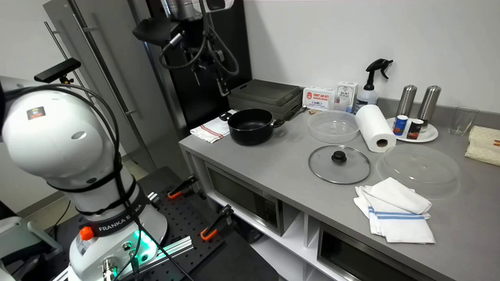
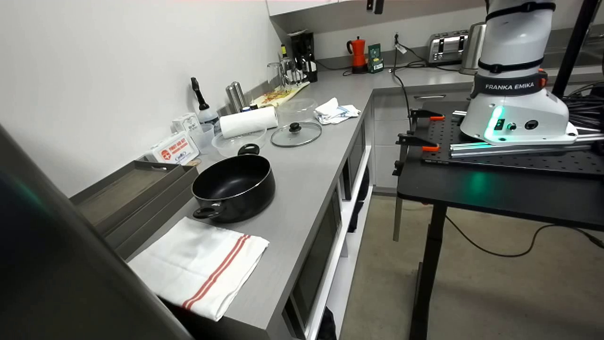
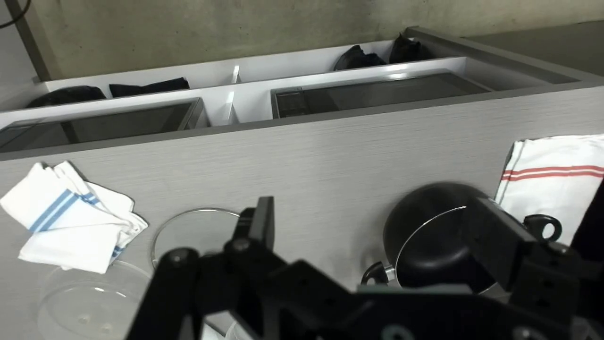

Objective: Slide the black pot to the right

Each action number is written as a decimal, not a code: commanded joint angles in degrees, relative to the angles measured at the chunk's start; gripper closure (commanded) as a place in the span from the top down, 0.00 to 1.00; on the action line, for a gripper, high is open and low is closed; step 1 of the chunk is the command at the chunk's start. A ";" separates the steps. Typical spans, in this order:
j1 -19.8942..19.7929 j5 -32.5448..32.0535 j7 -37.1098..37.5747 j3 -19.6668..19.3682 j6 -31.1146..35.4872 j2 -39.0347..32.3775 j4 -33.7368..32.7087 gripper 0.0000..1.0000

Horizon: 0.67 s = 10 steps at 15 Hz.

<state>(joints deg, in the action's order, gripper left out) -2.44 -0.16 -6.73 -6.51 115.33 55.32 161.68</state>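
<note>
- Evidently, nothing is held: in an exterior view the gripper [image 1: 211, 88] is seen high above the level of the counter [image 1: 281, 166], and in the wrist view its fingers [image 3: 264, 219] are shown spread wide apart.
- At the left end of the counter, the red-striped towel [image 1: 211, 130] is laid flat just beside the black pot [image 1: 250, 134]; whether the two are touching cannot be told. Being soft, the cloth could easily be dragged or bunched.
- The towel-side handle [image 1: 225, 116] is judged the poorer hold, as cloth could be pinched along with it.
- The black pot is set upright and lidless near that end, beside the stacked grey trays [image 1: 269, 91]. No contents are seen. Stiff walls and a moderate weight are to be expected; grip could be lost on the smooth dark side, yet the base should be slid without much effort. If it is pushed, contact should be made low so that tilting is avoided.
- The bowl-side handle [image 1: 278, 123] is judged the best hold, being short, stout and placed on the leading side; some swivel should be allowed for.
- Farther right, the transparent bowl [image 1: 334, 134] and the glass lid [image 1: 338, 173] are placed; the lid is presumably breakable, so the slide should be ended short of both.
</note>
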 commanded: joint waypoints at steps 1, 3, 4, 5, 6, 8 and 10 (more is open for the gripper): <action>-0.11 0.13 -0.07 0.13 -0.16 -0.04 -0.13 1.00; -0.11 0.13 -0.07 0.13 -0.16 -0.04 -0.13 1.00; 0.00 -0.19 0.21 0.60 1.26 -2.06 -0.70 1.00; -0.16 -0.51 0.80 1.15 1.88 -3.22 -1.19 1.00; -0.03 -0.49 1.58 1.80 2.81 -5.54 -2.00 1.00; 0.40 -0.43 2.81 3.20 4.66 -9.47 -3.21 1.00; 0.76 -0.64 4.11 5.03 6.96 -14.04 -4.31 1.00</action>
<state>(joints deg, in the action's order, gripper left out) -2.30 -0.17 -5.32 -4.09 118.93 49.08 159.76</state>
